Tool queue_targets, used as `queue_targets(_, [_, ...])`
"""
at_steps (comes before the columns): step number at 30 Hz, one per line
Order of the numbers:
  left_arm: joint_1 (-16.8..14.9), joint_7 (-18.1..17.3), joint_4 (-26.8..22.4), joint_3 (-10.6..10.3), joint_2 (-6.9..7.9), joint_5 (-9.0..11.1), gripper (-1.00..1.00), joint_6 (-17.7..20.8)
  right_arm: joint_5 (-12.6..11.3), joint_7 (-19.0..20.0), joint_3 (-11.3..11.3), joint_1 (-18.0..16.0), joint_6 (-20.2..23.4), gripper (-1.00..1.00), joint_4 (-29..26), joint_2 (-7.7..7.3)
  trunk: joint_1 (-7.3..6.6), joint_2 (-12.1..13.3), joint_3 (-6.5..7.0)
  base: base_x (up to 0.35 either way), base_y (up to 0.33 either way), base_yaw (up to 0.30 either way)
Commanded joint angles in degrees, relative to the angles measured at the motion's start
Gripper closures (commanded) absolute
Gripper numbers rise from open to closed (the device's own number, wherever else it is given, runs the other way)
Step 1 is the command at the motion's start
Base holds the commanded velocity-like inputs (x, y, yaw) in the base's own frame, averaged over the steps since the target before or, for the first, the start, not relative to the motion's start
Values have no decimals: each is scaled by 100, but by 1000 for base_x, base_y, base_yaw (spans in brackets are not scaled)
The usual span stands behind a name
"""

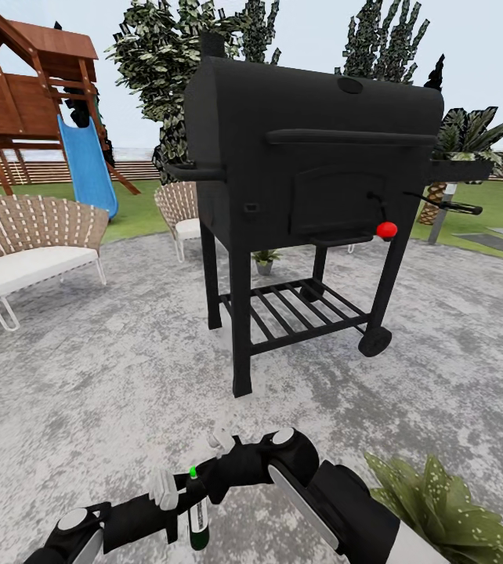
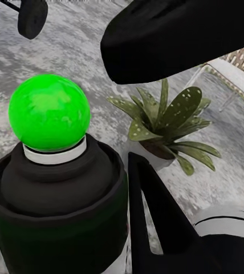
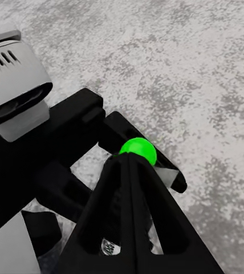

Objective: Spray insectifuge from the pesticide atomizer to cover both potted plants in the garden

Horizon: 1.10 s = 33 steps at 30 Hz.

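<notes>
The left gripper (image 1: 179, 501) is clamped around the pesticide atomizer (image 1: 197, 517), a small dark green bottle with a white label, held upright low over the mottled grey stone patio (image 1: 110, 376). Its rounded spray head (image 2: 49, 112) is glossy bright green. The right gripper (image 3: 134, 188) sits just beside that head; its black fingers are closed. A speckled, broad-leaved potted plant (image 2: 166, 123) stands nearby. Ahead is a boxy black grill (image 1: 314, 172) with a slatted shelf.
</notes>
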Motion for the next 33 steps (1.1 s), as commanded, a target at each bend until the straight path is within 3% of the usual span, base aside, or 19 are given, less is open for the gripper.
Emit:
queue_targets(1, [0,7,2,0,-70,-7,100,5,0,-1,4,0,0,100,-1,4,0,0,0,0,0,0])
queue_targets(5, [0,9,0,10,-200,-359,100,13,5,-10,53,0,-6,100,145,8,0,0,0,0,0,0])
queue_targets(10, [0,-1,3,15,-294,-437,100,12,25,-3,53,0,-90,100,258,9,0,0,0,0,0,0])
queue_targets(16, [9,-17,77,85,-170,-400,100,-53,35,13,-187,0,-113,100,200,-22,0,0,0,0,0,0])
queue_targets(20, [28,-7,281,220,42,-367,100,-110,38,-15,-235,0,-127,100,193,-26,0,0,0,0,0,0])
queue_targets(21, [85,60,857,411,59,-361,100,-439,36,-446,-243,0,-132,100,156,-25,0,0,0,0,0,0])
queue_targets(22, [111,80,1128,439,61,-355,100,-581,34,-638,-245,0,-136,100,139,-17,0,0,0,0,0,0])
queue_targets(23, [134,236,1540,717,32,-341,100,-776,28,-961,-246,0,-140,100,51,-8,0,0,0,0,0,0])
queue_targets(25, [145,609,1816,1086,-1,-321,100,-831,27,-1217,-259,0,-168,100,-33,-2,0,0,0,0,0,0])
queue_targets(28, [147,1317,2055,1336,-42,-221,100,-827,22,-1822,-386,0,-534,100,-107,6,0,0,0,0,0,0])
queue_targets(30, [149,1494,2135,1494,-78,1,100,-804,8,-2189,-384,0,-594,100,-74,8,0,0,0,0,0,0])
queue_targets(33, [146,1589,2274,1537,-153,53,100,-806,-3,-2465,-366,0,-603,100,-45,10,0,0,0,71,64,0])
